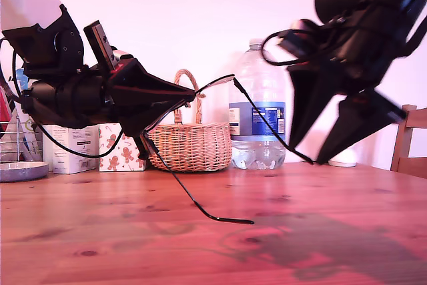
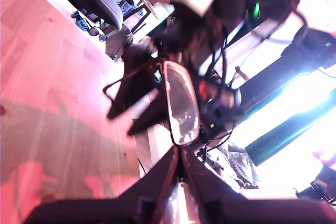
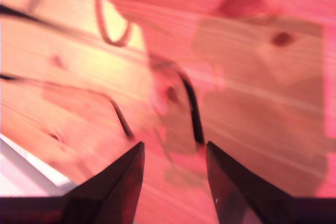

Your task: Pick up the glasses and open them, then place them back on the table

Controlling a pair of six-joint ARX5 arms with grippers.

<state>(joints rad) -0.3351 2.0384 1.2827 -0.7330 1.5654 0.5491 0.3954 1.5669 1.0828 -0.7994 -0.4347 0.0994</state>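
The glasses (image 1: 263,119) hang in the air above the table (image 1: 333,231), both black temple arms unfolded. One temple slopes down and its tip hangs above the wood; the other reaches toward the exterior view's right. My first gripper (image 1: 190,96), at the exterior view's left, is shut on the frame; its wrist view shows a clear lens (image 2: 181,103) just past its jaws (image 2: 181,153). My second gripper (image 1: 308,155) is open, its fingers straddling the tip of the raised temple. From that wrist the temple (image 3: 191,108) runs down between the open fingers (image 3: 173,150) without a visible grip.
Along the back of the table stand a wicker basket (image 1: 190,145), a large water bottle (image 1: 257,111), a gingerbread-print box (image 1: 120,148) and a white box (image 1: 70,145). A metal dish (image 1: 20,170) lies at the exterior view's left, a wooden chair (image 1: 410,141) at its right.
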